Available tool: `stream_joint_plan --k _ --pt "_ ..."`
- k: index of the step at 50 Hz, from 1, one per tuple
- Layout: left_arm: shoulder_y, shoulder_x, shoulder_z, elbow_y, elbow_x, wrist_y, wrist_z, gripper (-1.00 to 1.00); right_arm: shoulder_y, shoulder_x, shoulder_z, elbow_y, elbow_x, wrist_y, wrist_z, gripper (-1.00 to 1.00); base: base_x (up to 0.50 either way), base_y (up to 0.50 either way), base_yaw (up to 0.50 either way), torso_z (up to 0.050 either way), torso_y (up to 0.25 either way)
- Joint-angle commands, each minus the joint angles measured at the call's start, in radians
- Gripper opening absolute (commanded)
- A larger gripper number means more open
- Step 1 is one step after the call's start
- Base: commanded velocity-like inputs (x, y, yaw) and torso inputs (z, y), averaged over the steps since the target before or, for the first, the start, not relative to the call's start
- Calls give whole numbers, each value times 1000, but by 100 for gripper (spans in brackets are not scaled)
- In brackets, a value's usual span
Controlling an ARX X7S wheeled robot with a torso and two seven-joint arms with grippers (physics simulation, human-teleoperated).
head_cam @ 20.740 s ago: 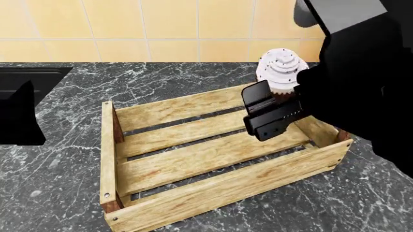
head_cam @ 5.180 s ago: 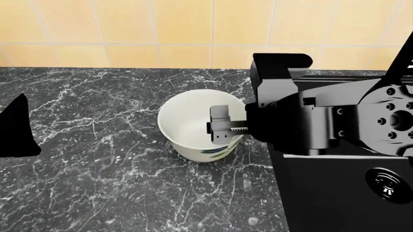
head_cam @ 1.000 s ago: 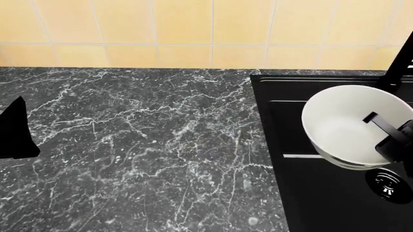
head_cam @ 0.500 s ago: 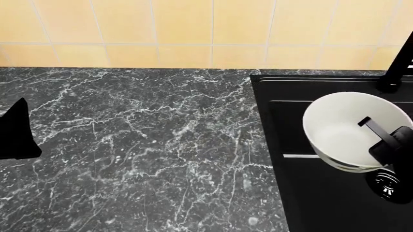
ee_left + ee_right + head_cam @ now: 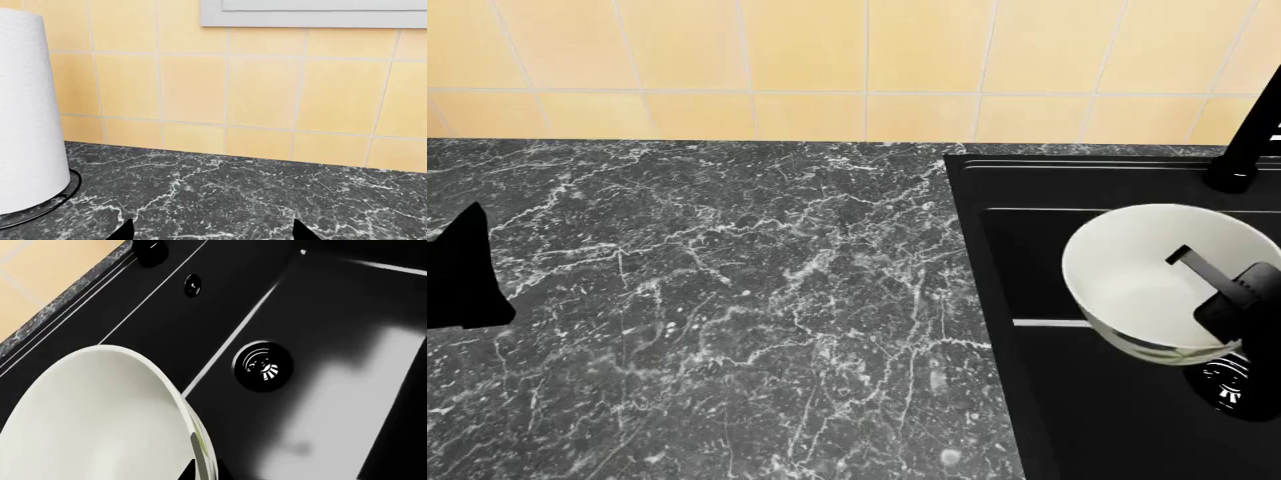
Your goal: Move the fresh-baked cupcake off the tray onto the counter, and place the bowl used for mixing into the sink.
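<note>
Your right hand (image 5: 1224, 300) is clamped on the rim of the bowl (image 5: 1154, 275), holding it over the sink (image 5: 1054, 400) next to the drain (image 5: 262, 366). Your left hand (image 5: 210, 232): just two finger tips visible above the worktop (image 5: 694, 300), spread apart, gripping nothing.

Bright even light, sharp render, soft shadows

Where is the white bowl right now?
In the head view the bowl is at the right, over the black sink, held at its rim by the right gripper, beside the round drain.
</note>
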Motion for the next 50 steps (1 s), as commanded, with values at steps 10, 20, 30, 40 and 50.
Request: stream_joint_plan --k 10,20,30,40,50 --pt "5 7 3 -2 15 0 9 100 191 -11 -115 62 83 158 32 -100 0 0 0 0 0" --pt "-1 -4 6 -4 3 6 0 100 237 -36 -161 88 99 155 27 -100 0 0 0 0 1" --pt "5 -2 2 -3 5 5 1 100 220 -75 -188 114 92 126 -6 -100 0 0 0 0 0" --pt "-1 -6 12 -4 3 10 -3 100 219 -119 -218 166 98 178 -14 -100 0 0 0 0 0" --pt "-4 -4 25 -5 13 11 -1 100 251 -178 -256 259 101 261 1 -100 0 0 0 0 0"
